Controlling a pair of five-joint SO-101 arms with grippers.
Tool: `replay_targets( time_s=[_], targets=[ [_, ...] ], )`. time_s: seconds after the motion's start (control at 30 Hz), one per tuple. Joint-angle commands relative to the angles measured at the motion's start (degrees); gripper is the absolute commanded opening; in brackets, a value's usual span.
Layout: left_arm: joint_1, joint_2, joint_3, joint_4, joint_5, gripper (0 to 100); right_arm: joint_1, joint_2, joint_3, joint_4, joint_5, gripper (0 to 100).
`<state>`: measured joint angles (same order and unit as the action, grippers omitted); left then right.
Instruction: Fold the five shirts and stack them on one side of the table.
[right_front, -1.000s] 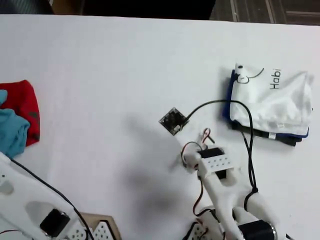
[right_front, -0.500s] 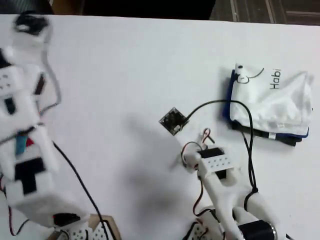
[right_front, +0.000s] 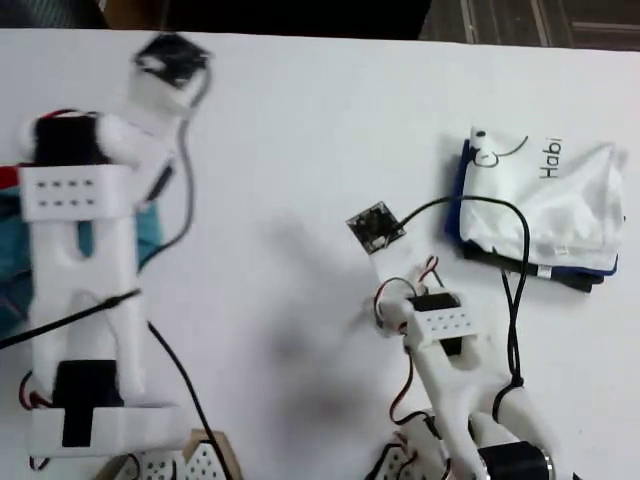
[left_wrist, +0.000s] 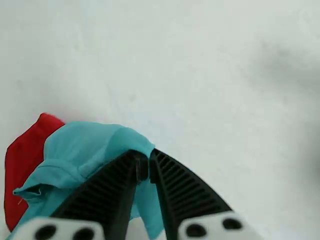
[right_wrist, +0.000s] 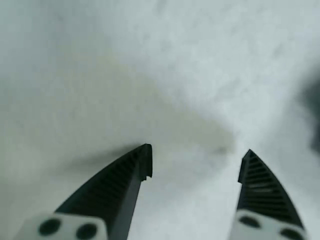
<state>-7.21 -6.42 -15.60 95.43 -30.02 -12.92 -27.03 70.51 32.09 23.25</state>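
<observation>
White matte table (right_wrist: 150, 60) lies under the right pincer (right_wrist: 195, 162), jaws apart. Jaws together, the left pincer (left_wrist: 149, 164) hangs over a crumpled teal shirt (left_wrist: 85, 145) (soft folds).

- Likely a robotics lab or workshop.
- A plain white table (right_front: 300, 120) bears a white plastic left arm (right_front: 85, 250) and a matching right arm (right_front: 450, 370).
- Loose red and black wires (right_front: 517, 300) run along them.
</observation>
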Motion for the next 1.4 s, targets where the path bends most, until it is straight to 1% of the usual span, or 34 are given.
replay_targets(
  time_s=[0.0,0.13,0.27,0.37,0.43,0.57,0.63,0.7,0.77,0.8,0.9,0.97,1.07,1.2,1.3,1.37],
  targets=[
    [6.1,-2.8,-4.3,-2.8,2.6,2,0.0,-4.5,-3.5,3.4,-0.5,28.3],
    [12.0,-2.8,-11.4,-5.5,7.5,2,0.4,-8.3,-3.4,5.3,-0.6,28.3],
    [17.8,-3.0,-13.1,-9.7,11.7,2,0.1,-10.2,-0.9,4.9,-0.6,28.3],
    [21.5,-3.3,-13.3,-14.2,11.4,2,0.2,-10.0,-0.3,2.4,-0.6,28.3],
    [22.5,-2.7,-13.9,-14.9,11.3,2,0.0,-10.0,0.4,1.2,-0.6,28.3],
    [23.4,-2.7,-6.8,-15.0,11.3,2,-3.1,-10.0,1.0,0.8,-0.2,28.3],
    [22.4,-2.7,-2.8,-15.0,10.0,4,-4.5,-10.0,1.2,0.8,-0.1,28.3],
    [21.3,-2.9,-0.5,-14.9,8.1,9,-4.8,-10.0,1.2,0.8,-0.1,28.3],
    [19.6,-3.0,-0.2,-14.8,8.2,16,-4.7,-10.0,1.2,0.8,-0.1,28.3],
    [18.7,-3.1,-0.2,-14.8,8.0,18,-4.7,-10.0,1.2,0.8,-0.1,28.3],
    [15.1,-3.2,-0.3,-15.1,6.5,18,-4.6,-10.0,1.2,0.9,-0.1,28.3],
    [11.3,-2.9,-0.1,-14.8,3.0,18,-4.6,-10.0,1.2,1.2,-0.2,28.3],
    [3.5,-2.8,2.5,-13.8,-2.9,18,-4.6,-10.0,1.2,1.2,-0.2,28.3],
    [-5.2,-2.8,11.8,-13.6,-6.2,18,-4.6,-10.1,1.2,1.0,-0.4,28.3],
    [-7.4,-2.8,21.5,-13.8,-6.2,18,-5.0,-10.1,1.1,0.8,-0.3,28.3],
    [-7.4,-2.8,27.8,-14.8,-6.2,18,-5.0,-10.0,1.1,0.3,-0.2,28.3]
  ],
)
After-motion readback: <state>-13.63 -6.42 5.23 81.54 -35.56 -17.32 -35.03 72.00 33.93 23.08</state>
